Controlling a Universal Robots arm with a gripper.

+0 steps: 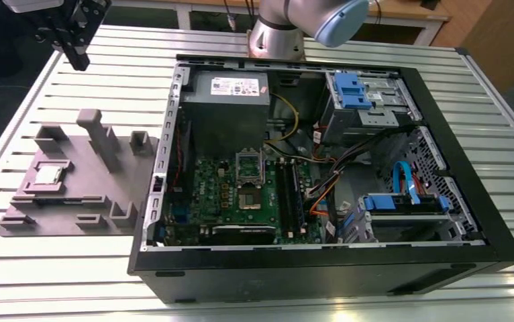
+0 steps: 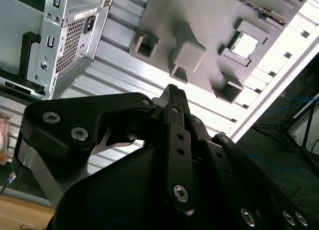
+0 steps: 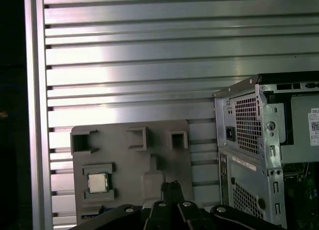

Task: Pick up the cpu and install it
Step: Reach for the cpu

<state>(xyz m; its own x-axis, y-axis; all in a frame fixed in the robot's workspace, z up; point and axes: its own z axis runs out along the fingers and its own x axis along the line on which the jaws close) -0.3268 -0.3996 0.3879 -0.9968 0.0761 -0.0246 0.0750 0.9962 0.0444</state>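
black robot gripper (image 1: 78,62) hangs over the bench's far corner at the exterior view's left, fingers together and holding nothing, up and well apart from the tray. below it sits a grey plastic tray with upright blocks and pockets (image 1: 82,168). the cpu, a small flat silvery square chip (image 1: 49,174), lies flat in a square recess of the tray, probably so it can't slide and its top faces up for a pick from above. in the first wrist view the cpu (image 3: 97,182) sits in that pocket, off to one side of the gripper's tips (image 3: 171,186). further right, a black desktop computer case (image 1: 329,268) lies on its side with the panel off, so the green motherboard faces up. its metal-framed rectangular socket with dark centre (image 1: 249,176) looks unfilled and reachable from above, so install not done yet. grey power supply box (image 1: 225,100) and blue drive brackets (image 1: 351,87) sit toward the far side of the case. bench is ribbed silver aluminium slats (image 1: 87,282), shiny, with glare. room: wooden furniture (image 1: 498,33) at far right, dark floor off the bench's left edge.
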